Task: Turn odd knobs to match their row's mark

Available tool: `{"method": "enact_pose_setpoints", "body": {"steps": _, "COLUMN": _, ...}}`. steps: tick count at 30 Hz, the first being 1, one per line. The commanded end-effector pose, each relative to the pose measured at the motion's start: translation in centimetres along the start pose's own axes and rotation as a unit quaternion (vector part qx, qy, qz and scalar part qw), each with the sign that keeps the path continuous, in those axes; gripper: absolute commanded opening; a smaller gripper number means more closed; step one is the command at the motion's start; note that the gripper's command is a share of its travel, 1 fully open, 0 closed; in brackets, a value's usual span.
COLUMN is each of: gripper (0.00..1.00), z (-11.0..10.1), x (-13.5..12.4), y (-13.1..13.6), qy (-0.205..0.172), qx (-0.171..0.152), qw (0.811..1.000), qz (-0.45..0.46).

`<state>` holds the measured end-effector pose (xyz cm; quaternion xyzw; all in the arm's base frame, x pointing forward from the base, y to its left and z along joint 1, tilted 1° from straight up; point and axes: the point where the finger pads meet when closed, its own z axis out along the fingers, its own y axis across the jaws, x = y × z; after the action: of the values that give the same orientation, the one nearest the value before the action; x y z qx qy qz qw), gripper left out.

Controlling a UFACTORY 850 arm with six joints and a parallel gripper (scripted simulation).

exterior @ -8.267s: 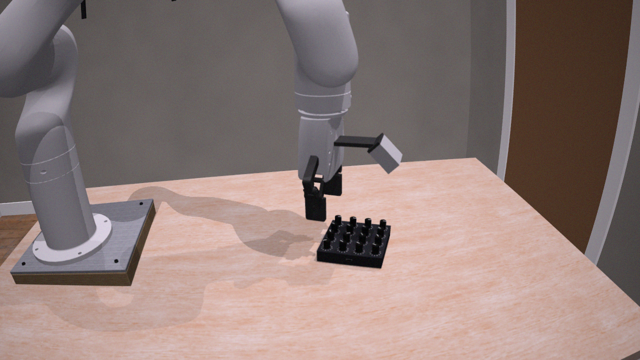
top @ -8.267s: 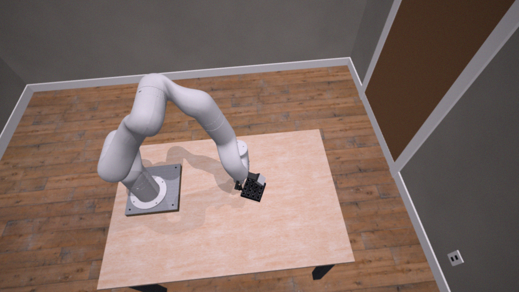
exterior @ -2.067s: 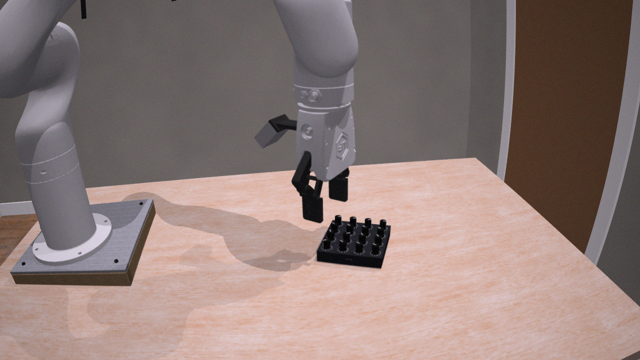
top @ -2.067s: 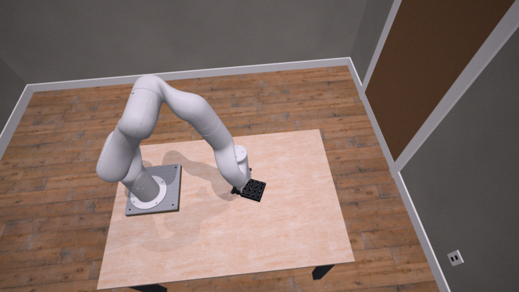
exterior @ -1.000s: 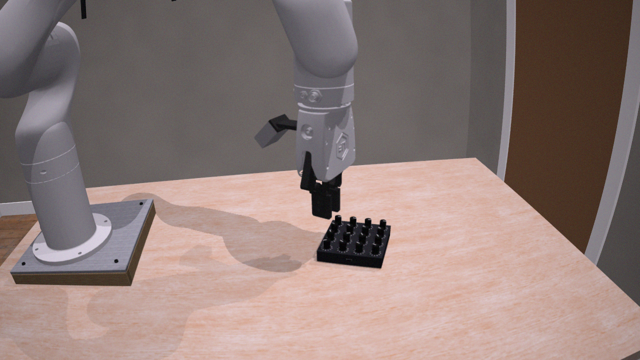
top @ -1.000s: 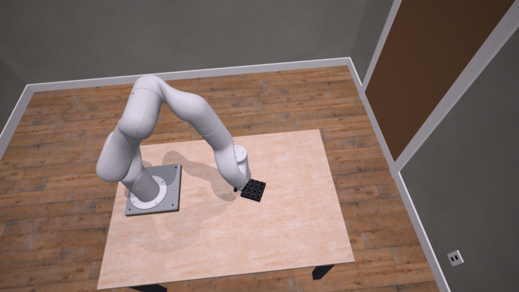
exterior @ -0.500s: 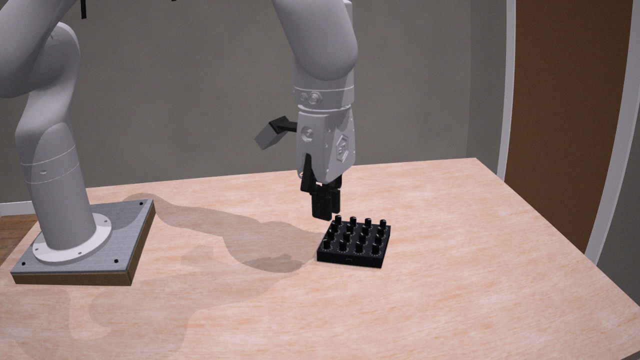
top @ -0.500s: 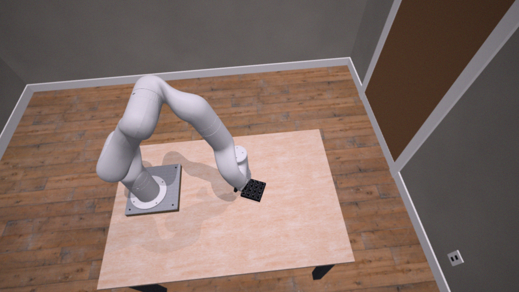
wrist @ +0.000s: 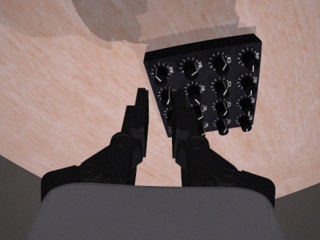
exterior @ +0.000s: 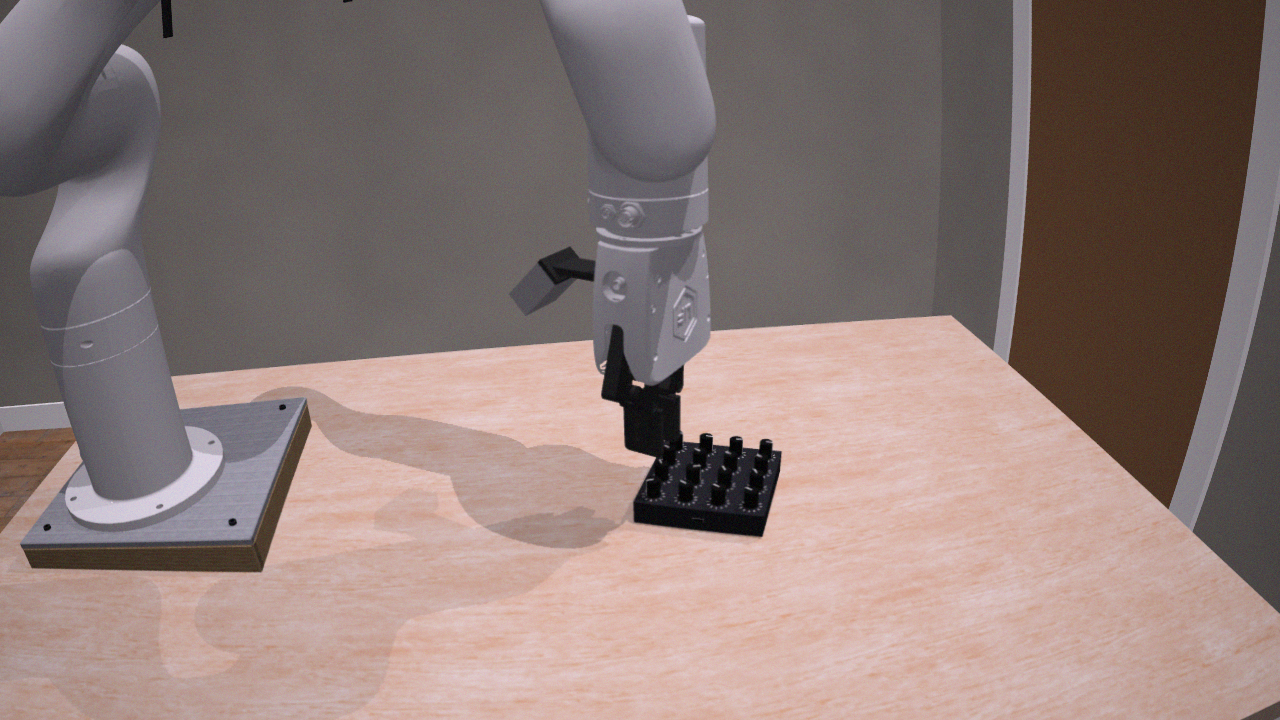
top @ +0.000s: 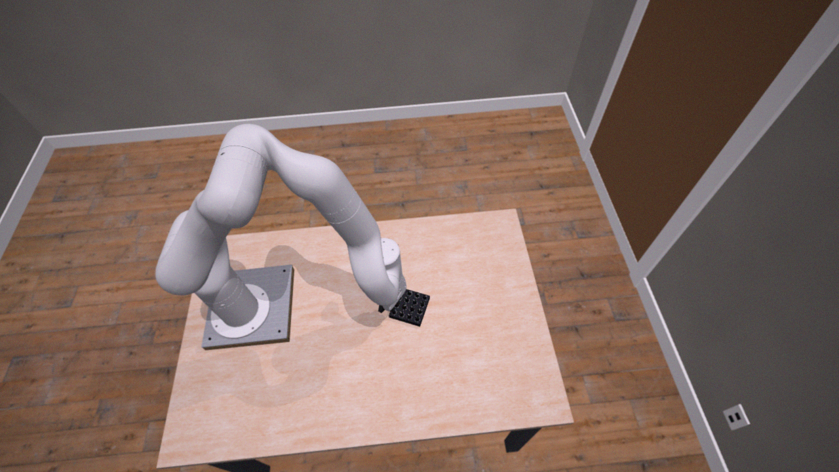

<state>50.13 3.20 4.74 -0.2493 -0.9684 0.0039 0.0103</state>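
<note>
- Exterior view: gripper (top: pixel 382 308) (exterior: pixel 663 447) (wrist: pixel 161 104) is low at the far left part of the knob box (top: pixel 404 320) (exterior: pixel 733 523) (wrist: pixel 200 47). Fingers narrow, small gap, nothing held.
- Box sits flat on the table (top: pixel 469 364) (exterior: pixel 895 537) (wrist: pixel 83 100), right of the arm's base plate (top: pixel 275 334) (exterior: pixel 246 429). Socket (exterior: pixel 698 519) is on the near side, so row A is near, row D far, knob 4s at left.
- Step in hand, my read: lining up on a knob, no turn going on. Which knob, can't tell.
- A4 (exterior: pixel 653 488) (wrist: pixel 161 74) looks off its row; B3 (exterior: pixel 693 474) (wrist: pixel 194 91) maybe too. Wrist view half hides A2 and A1, so not certain.
- Next: center over the chosen knob, gap just wider than its cap, go straight down, close, twist inside the end stops, release, lift. Neighbors are tight; a finger could nudge one.
- Count: 1 box, 16 knobs in 4 rows of 4, 1 socket, 1 gripper with 2 fingers, 1 arm, 1 base plate.

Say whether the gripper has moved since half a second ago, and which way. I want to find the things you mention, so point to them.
Yes, downward: in the exterior view, the gripper (top: pixel 384 307) (exterior: pixel 657 447) (wrist: pixel 161 104) sits lower against the knob box (top: pixel 409 307) (exterior: pixel 671 514) (wrist: pixel 207 77), which lies where it did.
</note>
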Motion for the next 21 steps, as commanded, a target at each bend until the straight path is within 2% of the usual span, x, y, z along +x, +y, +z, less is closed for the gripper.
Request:
{"method": "enact_pose_setpoints", "body": {"steps": 1, "gripper": 0.19, "z": 0.6, "x": -0.1, "y": 0.0, "qy": -0.001, "qx": -0.001, "qw": 1.0, "qz": 0.0}}
{"method": "enact_pose_setpoints", "body": {"steps": 21, "gripper": 0.19, "z": 2.4, "x": -0.1, "y": 0.0, "qy": -0.001, "qx": 0.0, "qw": 1.0, "qz": 0.0}}
